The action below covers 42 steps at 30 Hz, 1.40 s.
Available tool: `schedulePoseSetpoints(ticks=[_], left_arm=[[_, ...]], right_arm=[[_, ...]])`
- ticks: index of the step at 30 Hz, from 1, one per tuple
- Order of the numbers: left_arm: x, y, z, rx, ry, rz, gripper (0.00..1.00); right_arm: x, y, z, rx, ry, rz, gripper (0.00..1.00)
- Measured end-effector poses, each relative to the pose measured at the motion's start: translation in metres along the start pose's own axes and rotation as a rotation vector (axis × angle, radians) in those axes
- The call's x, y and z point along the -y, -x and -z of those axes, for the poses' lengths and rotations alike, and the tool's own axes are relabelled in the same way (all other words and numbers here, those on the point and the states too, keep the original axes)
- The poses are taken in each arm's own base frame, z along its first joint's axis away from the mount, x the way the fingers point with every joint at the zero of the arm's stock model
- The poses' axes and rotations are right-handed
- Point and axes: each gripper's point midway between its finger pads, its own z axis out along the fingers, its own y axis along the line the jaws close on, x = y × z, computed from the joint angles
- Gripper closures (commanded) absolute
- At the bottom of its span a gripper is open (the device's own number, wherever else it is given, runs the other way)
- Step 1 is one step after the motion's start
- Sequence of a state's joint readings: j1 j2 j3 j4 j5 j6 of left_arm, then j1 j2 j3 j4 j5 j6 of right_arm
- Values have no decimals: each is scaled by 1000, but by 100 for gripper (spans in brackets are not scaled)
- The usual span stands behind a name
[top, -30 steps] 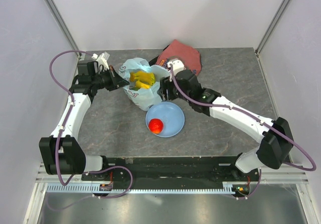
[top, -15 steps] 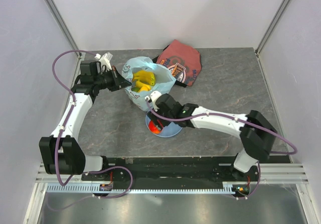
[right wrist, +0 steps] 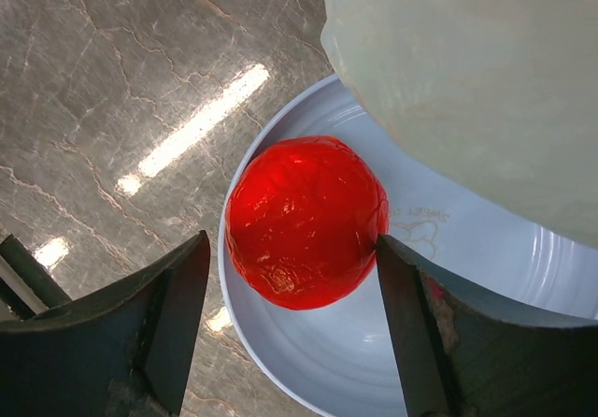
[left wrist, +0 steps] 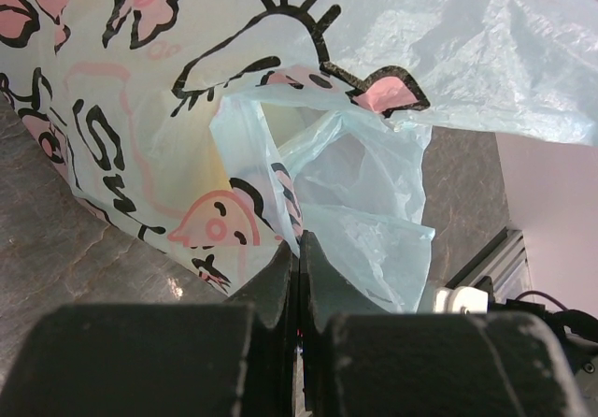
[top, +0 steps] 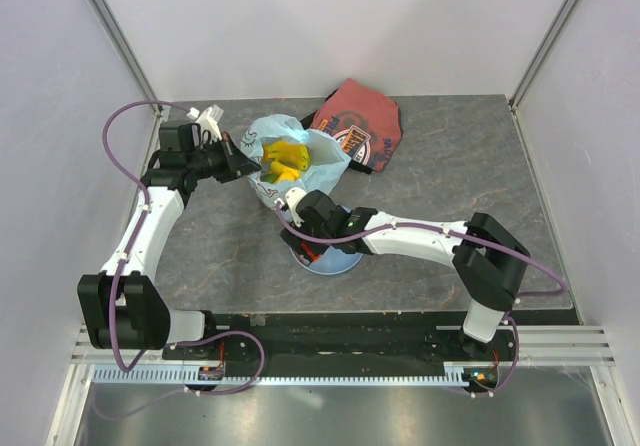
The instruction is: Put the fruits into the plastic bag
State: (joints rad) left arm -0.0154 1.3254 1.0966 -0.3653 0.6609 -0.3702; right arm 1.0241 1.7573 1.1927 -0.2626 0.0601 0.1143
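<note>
Right wrist view: the red round fruit sits in the light-blue plate, on the side nearer the bare table. The right gripper hangs over it, jaws wide apart, one finger each side of the fruit, nothing clamped (the finger on the bag side looks very close to the skin; I cannot confirm contact).

Left wrist view: the left gripper is pinched tight on a fold of the plastic bag, holding its rim.

Top view: the bag stands just behind the plate, mouth up, with the bananas showing inside. The dark-red cloth lies behind it. I see one other small fruit, a green one, down in the bag beneath the bananas.

Step in hand, as I judge it: the grasp on the red fruit, not yet closed.

The next move calls for:
- squeezing evenly across the widest part, since a round, glossy thing may roll or squirt out
- lifting clear of the plate rim
- carrying it up and over the bag's near rim, then letting go above the mouth, beside the bananas

Orientation:
- The fruit is round, with no long axis to speak of, so wrist angle is free.
- The bag's opening faces up.
- The bananas seem to lie across the opening, roughly left to right (too small to be sure).
</note>
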Motion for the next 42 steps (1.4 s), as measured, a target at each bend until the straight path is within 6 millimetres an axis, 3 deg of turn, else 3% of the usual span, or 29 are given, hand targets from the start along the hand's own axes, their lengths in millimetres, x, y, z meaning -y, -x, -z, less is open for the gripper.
schedulePoseSetpoints(ticks=[12, 17, 18, 21, 27, 34, 42], left_arm=[[0, 0, 0, 1, 3, 0, 99], [0, 0, 0, 2, 3, 0, 99], [0, 0, 0, 2, 3, 0, 98], [0, 1, 0, 3, 3, -1, 99], [0, 1, 1, 5, 3, -3, 98], [1, 1, 1, 6, 3, -3, 98], [0, -1, 1, 3, 4, -1, 99]], right_arm=[[3, -4, -17, -16, -8, 5, 18], [6, -4, -19, -12, -12, -14, 23], [6, -3, -20, -11, -12, -18, 26], [8, -2, -21, -6, -14, -31, 47], [9, -1, -21, -3, -18, -39, 65], [17, -4, -11, 4, -56, -56, 100], [43, 10, 42, 119, -126, -155, 100]])
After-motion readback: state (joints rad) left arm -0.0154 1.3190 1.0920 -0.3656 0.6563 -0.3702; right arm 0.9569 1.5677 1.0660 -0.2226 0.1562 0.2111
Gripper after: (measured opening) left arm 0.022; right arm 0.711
